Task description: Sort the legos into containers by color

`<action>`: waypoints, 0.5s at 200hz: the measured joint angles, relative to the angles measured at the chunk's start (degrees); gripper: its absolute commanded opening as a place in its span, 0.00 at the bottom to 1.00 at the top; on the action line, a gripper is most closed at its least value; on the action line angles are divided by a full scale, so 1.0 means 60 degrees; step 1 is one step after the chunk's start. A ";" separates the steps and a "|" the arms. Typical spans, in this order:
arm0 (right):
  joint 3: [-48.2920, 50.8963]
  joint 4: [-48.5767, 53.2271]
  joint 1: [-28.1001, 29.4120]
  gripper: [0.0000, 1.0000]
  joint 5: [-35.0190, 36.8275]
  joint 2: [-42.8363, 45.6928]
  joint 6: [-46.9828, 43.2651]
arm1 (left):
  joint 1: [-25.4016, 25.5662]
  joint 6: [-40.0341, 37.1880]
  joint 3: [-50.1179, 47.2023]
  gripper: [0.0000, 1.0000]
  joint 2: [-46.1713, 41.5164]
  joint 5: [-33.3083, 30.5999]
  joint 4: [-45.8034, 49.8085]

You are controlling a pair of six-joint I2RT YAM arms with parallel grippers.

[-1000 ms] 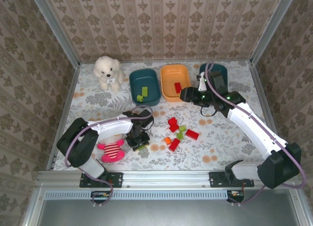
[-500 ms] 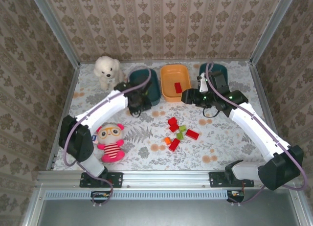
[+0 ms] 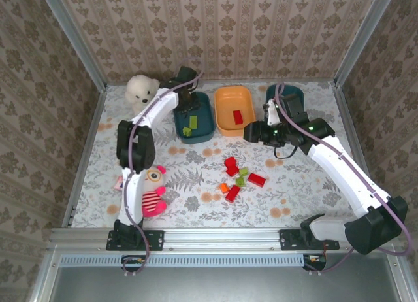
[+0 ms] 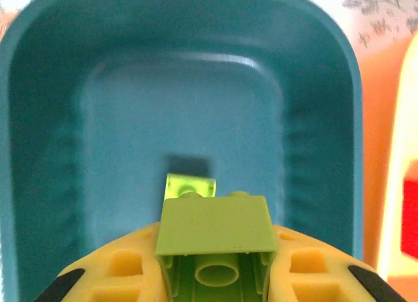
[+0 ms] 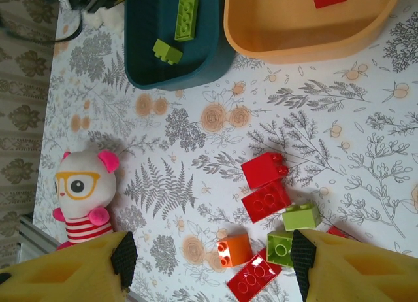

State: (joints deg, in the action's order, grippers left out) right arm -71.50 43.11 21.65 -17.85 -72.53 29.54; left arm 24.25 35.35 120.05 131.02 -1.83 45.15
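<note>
1. One light green brick (image 4: 214,231) is pinched between the yellow pads of the left claw (image 4: 212,276). The jaws are nearly closed on it, above the left teal tub (image 4: 39,151).
2. Two more green bricks (image 5: 186,17) lie on that tub's floor.
3. One red brick (image 3: 238,116) lies in the orange tub (image 3: 225,99), the middle tub of the far row.
4. Second teal tub (image 3: 295,91) sits far right, largely hidden by the right arm (image 3: 339,165); contents cannot be told.
5. Seven loose bricks (image 5: 266,201) are bunched on the table (image 3: 313,204), centre: four red, two green, one orange.
6. Right claw (image 5: 213,256) hangs above that cluster, jaws partly open, gripping nothing.
7. Striped doll (image 3: 151,192) lies near left. White plush dog (image 3: 142,93) sits far left, near the left teal tub.
</note>
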 measured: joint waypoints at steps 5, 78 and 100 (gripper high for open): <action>0.0033 0.0015 0.0000 0.67 0.0000 0.0044 0.0004 | -0.0051 -0.0044 0.0240 0.24 0.0226 0.0000 -0.0004; 0.0841 0.0703 0.0000 0.68 0.0197 0.0430 0.0029 | -0.0372 -0.0135 0.1322 0.42 0.1898 0.0291 0.0084; 0.1045 0.1381 0.0000 0.70 0.0379 0.0076 0.0033 | -0.0368 -0.0157 0.1326 0.48 0.1945 0.0528 0.0233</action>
State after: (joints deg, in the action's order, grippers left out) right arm -65.23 51.40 21.65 -15.57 -72.07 29.74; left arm 22.04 34.41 128.01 142.69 1.34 46.54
